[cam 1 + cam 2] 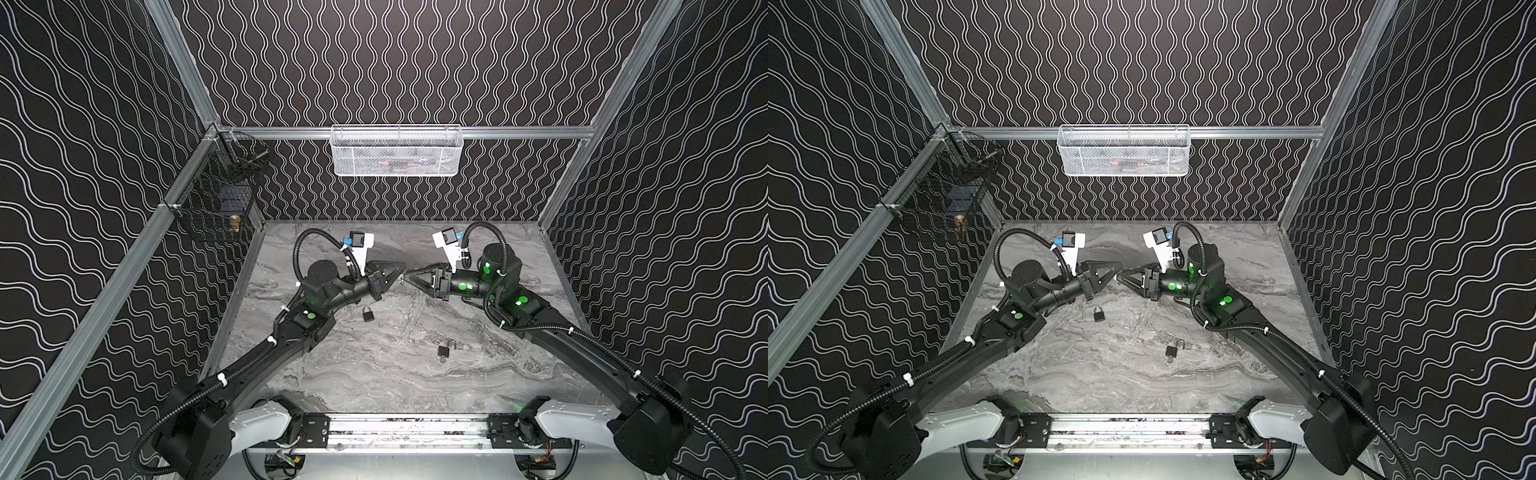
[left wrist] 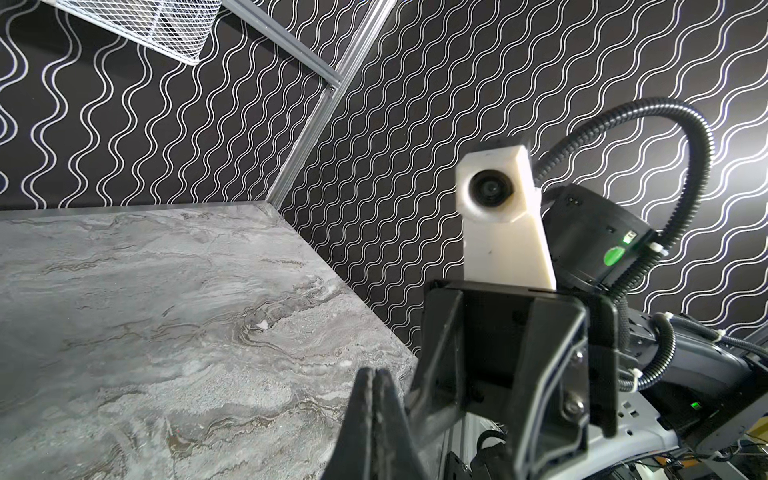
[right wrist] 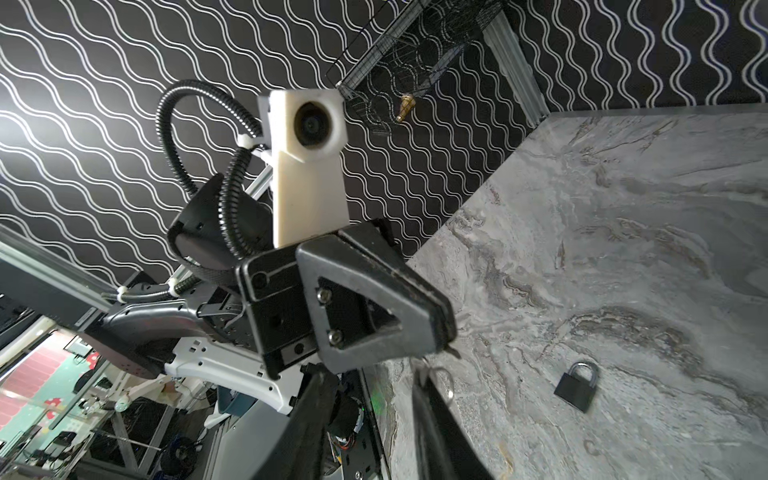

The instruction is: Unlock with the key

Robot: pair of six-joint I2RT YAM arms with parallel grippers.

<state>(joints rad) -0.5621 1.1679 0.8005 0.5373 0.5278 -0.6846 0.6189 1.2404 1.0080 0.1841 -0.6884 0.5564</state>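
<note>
The grey marble table (image 1: 374, 374) fills the floor of a booth with wave-patterned walls; a white mesh basket (image 1: 395, 151) hangs on the back rail and a black wire basket (image 1: 216, 199) on the left-hand rail. The left arm (image 1: 257, 353) and right arm (image 1: 582, 349) reach in from the near corners and meet tip to tip above the far middle of the table; green dots (image 1: 462, 286) mark their joints.

The left claw (image 1: 401, 268) is pressed fully closed; in the right wrist view its fingertips (image 3: 440, 316) pinch the key (image 3: 453, 353), of which only a small metal end shows; a key ring (image 3: 446, 384) hangs beneath. The right claw (image 1: 409, 276) faces it with its jaws partly apart, gripping nothing; one of its fingers (image 3: 430, 415) is just beside the ring, and contact cannot be told.

A black padlock (image 1: 368, 313), shackle closed, lies flat on the table beside the left forearm, apart from both claws. A second padlock (image 1: 444, 351) lies nearer the front, toward the right arm; its shackle is too small to judge.
</note>
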